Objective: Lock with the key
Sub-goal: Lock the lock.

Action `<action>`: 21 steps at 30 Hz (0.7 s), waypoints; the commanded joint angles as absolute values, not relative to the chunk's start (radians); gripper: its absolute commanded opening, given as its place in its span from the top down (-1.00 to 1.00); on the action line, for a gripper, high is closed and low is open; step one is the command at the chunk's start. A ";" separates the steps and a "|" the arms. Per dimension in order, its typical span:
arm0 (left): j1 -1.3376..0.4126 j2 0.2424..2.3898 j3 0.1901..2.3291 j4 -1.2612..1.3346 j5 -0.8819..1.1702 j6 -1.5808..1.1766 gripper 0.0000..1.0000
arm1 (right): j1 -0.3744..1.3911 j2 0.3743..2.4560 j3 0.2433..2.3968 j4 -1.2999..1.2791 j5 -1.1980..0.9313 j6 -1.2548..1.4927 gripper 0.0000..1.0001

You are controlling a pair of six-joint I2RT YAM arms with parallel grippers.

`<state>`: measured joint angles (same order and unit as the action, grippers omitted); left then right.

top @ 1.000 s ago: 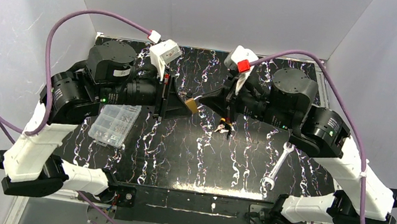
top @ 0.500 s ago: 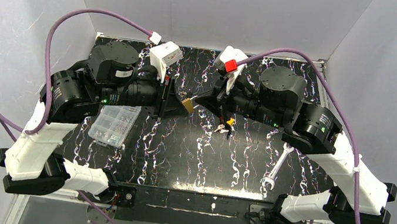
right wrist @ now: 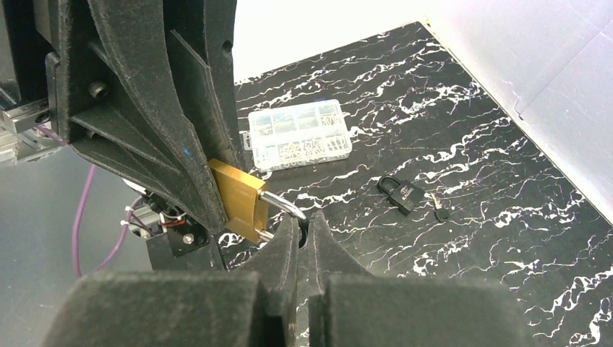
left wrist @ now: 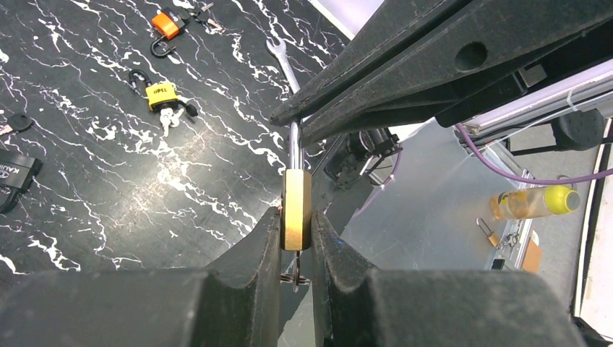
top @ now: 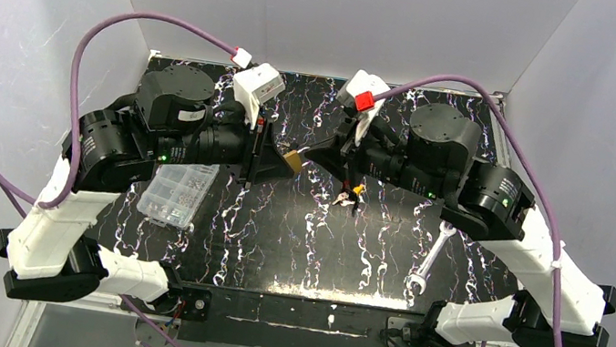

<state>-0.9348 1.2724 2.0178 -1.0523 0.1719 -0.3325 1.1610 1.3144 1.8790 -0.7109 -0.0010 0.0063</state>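
A brass padlock [top: 294, 160] hangs above the table between the two arms. My left gripper [left wrist: 296, 220] is shut on its body [left wrist: 296, 210], one finger on each flat face. A key on a small ring [left wrist: 296, 277] sticks out of the padlock's underside, between the left fingers. The steel shackle [right wrist: 283, 206] points toward my right gripper [right wrist: 304, 225], which is shut on the shackle's bend. In the left wrist view the shackle [left wrist: 294, 148] runs up between the right gripper's fingers [left wrist: 405, 79].
A clear parts box [top: 177, 192] lies left of centre and a wrench [top: 428, 256] at the right front. A yellow padlock with keys [top: 349, 196] lies below the right gripper. An orange padlock [left wrist: 166, 24] and a black padlock with its key [right wrist: 401, 194] also lie on the table.
The right arm shifted left toward the padlock, then eased back slightly. The left arm and the padlock have stayed in place. Both grips are unchanged.
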 commanded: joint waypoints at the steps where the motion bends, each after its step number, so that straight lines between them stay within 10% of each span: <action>1: -0.935 1.419 1.993 -0.507 0.075 -0.331 1.00 | 1.291 1.372 1.825 -0.508 -0.463 0.185 0.97; 21: -0.912 1.410 1.898 -0.394 -0.014 -0.351 1.00 | 1.315 1.311 1.738 -0.430 -0.220 0.230 0.97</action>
<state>-0.9279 1.2705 1.9293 -0.8970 0.0681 -0.3565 1.1610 1.2644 1.7512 -0.5728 0.1913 0.0681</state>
